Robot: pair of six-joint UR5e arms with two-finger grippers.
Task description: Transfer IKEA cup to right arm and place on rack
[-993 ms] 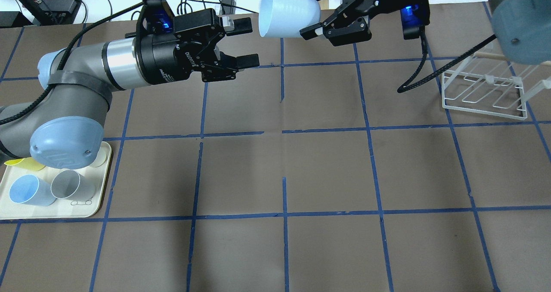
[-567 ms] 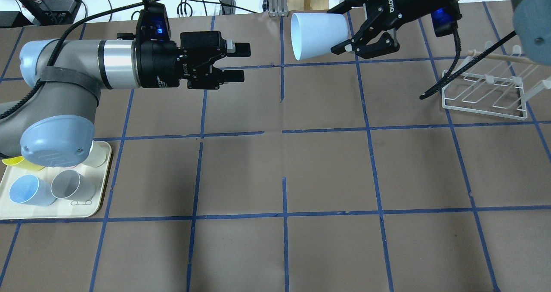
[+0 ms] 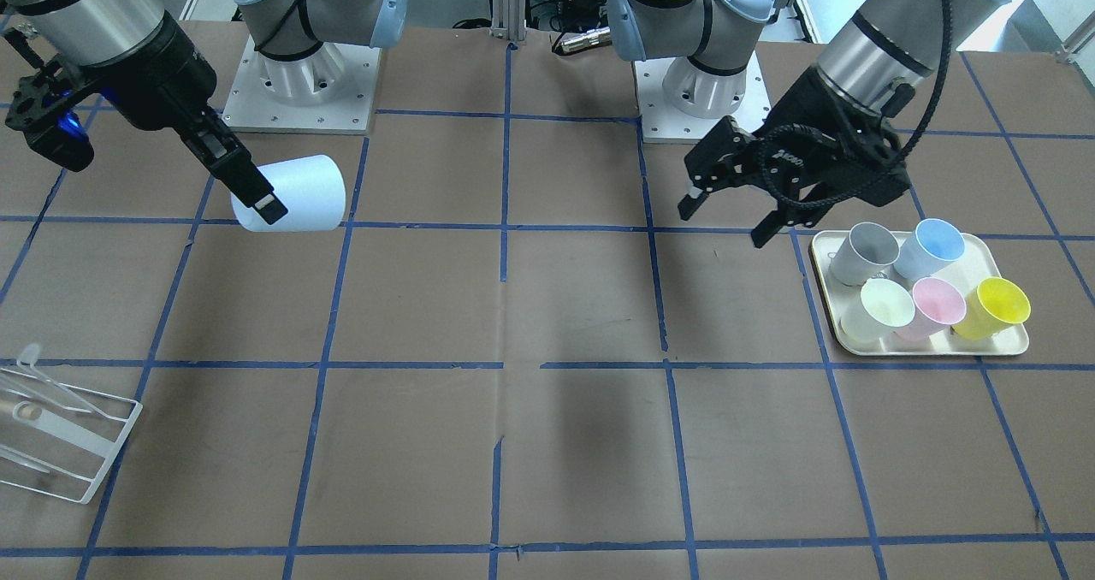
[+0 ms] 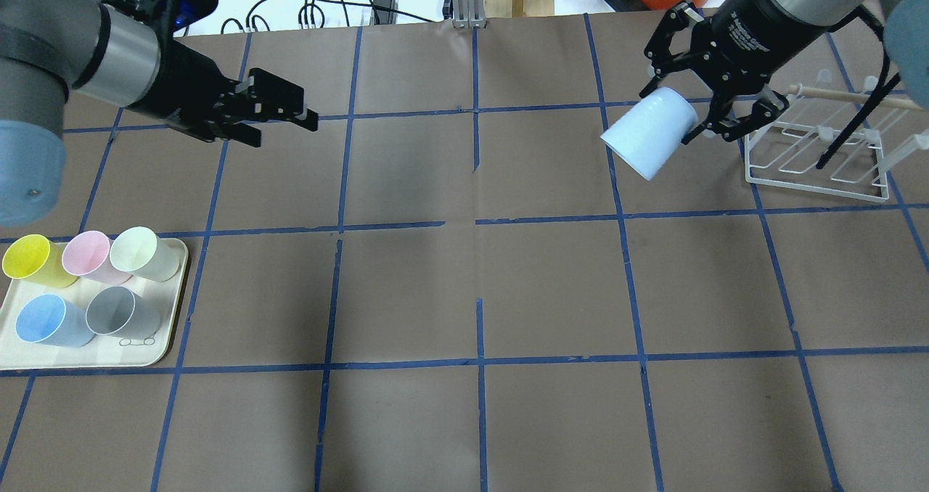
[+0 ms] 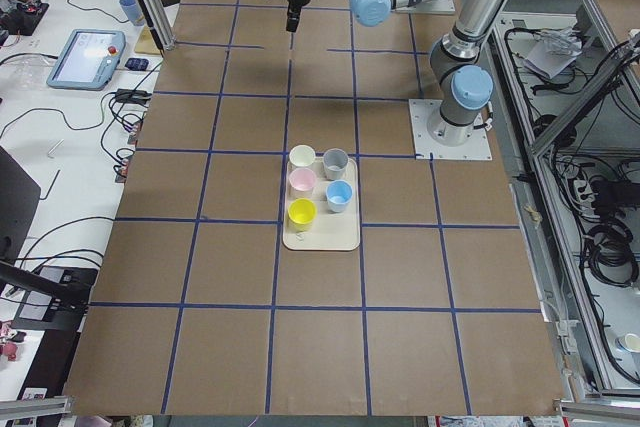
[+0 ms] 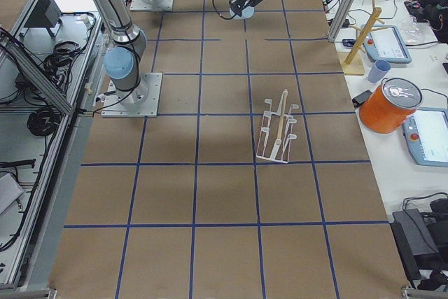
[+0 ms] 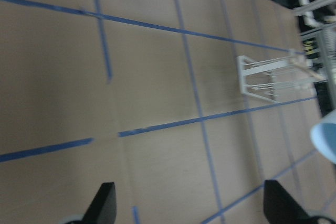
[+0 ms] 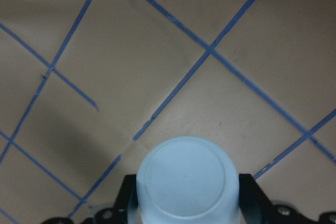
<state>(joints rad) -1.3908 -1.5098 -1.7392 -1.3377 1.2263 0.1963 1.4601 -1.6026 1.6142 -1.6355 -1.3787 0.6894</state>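
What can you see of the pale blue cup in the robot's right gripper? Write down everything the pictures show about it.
The IKEA cup is a pale sky-blue tumbler, smooth, handleless and tapered, and it looks like plastic. It is held tilted in the air above the table. The right gripper clamps it near its narrow end, with a black finger on either side. Its closed round base shows in the right wrist view, and the wider end points away from the gripper. It hangs beside the rack, not on it.
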